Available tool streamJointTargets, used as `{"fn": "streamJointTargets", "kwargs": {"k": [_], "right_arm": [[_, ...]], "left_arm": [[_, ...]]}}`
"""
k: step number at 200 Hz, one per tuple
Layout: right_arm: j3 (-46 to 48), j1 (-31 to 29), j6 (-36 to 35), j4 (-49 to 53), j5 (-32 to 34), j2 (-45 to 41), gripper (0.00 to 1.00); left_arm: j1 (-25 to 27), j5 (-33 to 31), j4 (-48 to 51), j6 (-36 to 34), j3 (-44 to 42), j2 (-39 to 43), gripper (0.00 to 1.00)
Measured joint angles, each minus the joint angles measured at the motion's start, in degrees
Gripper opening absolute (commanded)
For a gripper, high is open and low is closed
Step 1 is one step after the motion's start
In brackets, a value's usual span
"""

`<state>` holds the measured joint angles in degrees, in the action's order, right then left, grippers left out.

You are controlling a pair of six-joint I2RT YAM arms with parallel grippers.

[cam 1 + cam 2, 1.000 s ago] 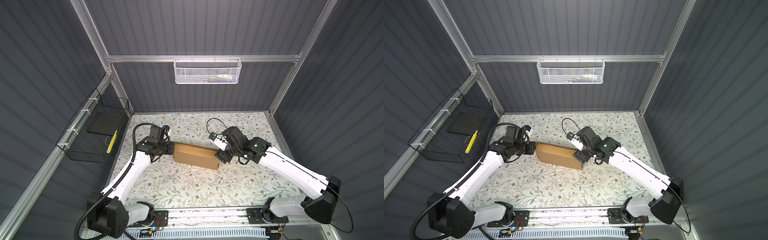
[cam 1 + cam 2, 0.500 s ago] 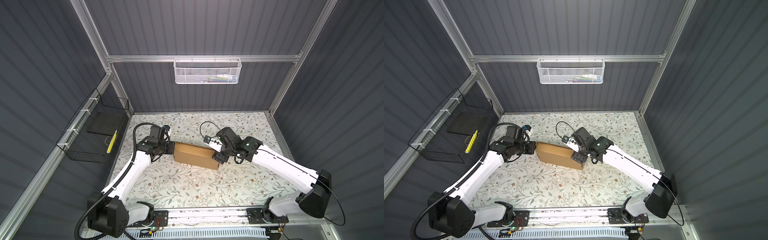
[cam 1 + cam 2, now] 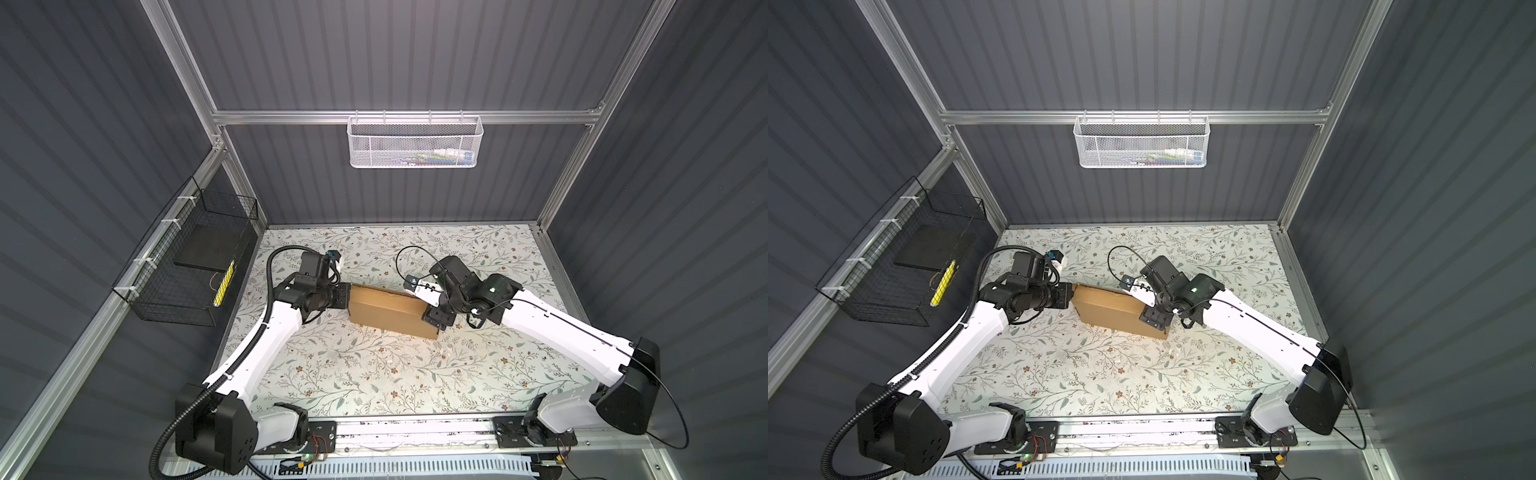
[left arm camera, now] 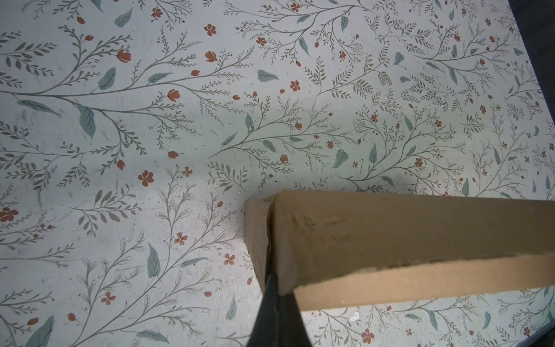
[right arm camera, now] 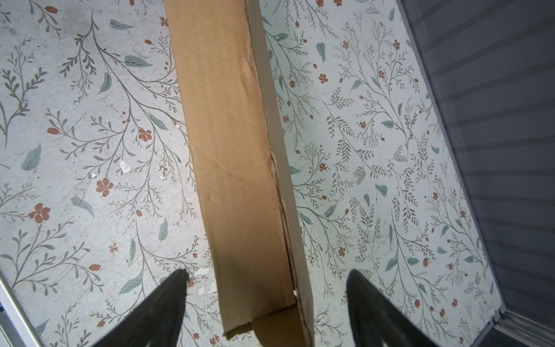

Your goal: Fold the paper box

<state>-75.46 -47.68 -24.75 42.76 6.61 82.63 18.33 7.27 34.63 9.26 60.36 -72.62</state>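
Note:
The paper box [image 3: 388,309] [image 3: 1115,309] is a brown cardboard mailer folded into a long shallow box, lying across the middle of the floral table in both top views. My left gripper [image 3: 344,296] [image 3: 1068,296] is shut at the box's left end. In the left wrist view its joined fingertips [image 4: 271,281] press into the corner seam of the box [image 4: 405,234]. My right gripper [image 3: 434,318] [image 3: 1152,319] stands open over the right end. In the right wrist view the box [image 5: 237,168] runs between the fingers [image 5: 171,297], which do not touch it.
A white mesh basket [image 3: 413,143] hangs on the back wall. A black wire basket [image 3: 195,266] is fixed to the left wall. Small white scraps [image 5: 124,166] lie on the floral mat [image 3: 374,374]. The arm rail [image 3: 415,430] runs along the front edge.
My right arm has swung left, bringing its open gripper over the box's right end. The left arm and the box have stayed put.

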Motion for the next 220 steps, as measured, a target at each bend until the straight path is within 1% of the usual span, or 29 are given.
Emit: {"fn": "streamJointTargets", "kwargs": {"k": [42,108,154,211,220], "right_arm": [[0.0,-0.4,0.0,-1.5,0.1,2.3,0.84],[0.6,-0.5,0.0,-2.9,1.9,4.6,0.75],[1.2,-0.7,0.1,-3.7,3.6,4.9,0.73],[1.2,-0.7,0.4,-4.2,5.2,5.5,0.62],[1.2,-0.7,0.7,-4.4,5.4,5.8,0.61]], "left_arm": [[0.0,0.3,-0.2,0.2,0.0,0.0,0.00],[0.0,0.3,-0.2,0.4,0.0,0.0,0.00],[0.0,0.3,-0.3,0.4,0.0,0.0,0.00],[0.0,0.3,-0.4,0.4,-0.1,-0.1,0.00],[0.0,0.3,-0.5,0.4,-0.1,-0.2,0.02]]}}
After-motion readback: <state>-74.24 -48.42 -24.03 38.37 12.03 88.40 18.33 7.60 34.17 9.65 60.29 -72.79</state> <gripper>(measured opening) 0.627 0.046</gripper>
